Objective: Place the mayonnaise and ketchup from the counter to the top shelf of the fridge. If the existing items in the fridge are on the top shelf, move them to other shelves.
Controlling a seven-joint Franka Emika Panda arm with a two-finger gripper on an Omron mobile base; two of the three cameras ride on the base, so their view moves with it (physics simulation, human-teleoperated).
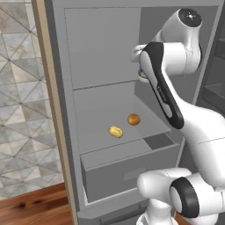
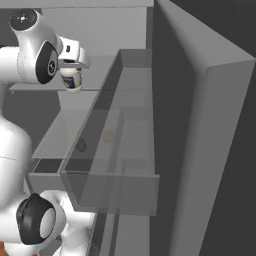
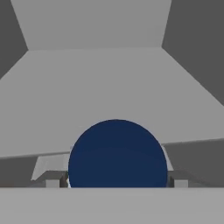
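1. End effector holds the mayonnaise jar, fingers set wide on either side of it, jar hanging below the hand. In the hand view the round dark blue lid sits between the two finger tips.
2. Jar is inside the fridge, carried at the front edge of the top shelf near the middle of its width. Whether it touches the shelf, I cannot tell.
3. Existing items lie on the lower shelf, above the drawer: yellowish oval and orange-brown ball, near each other, not touching. The top shelf looks bare of them, so I judge no shifting is called for.
4. Progress, as a judgement: mayonnaise at the point of being set down, not yet released. Ketchup remains to be fetched and placed afterwards. Roughly the first half, nearly done.
5. Materials and shapes: fridge interior plain matte grey, flat shelf panels, boxy drawer; door edged in tan. Jar squat and cylindrical, creamy contents, largely dark blue label, smooth lid. A strip of reddish wood grain shows at lower left; patterned tile wall behind.
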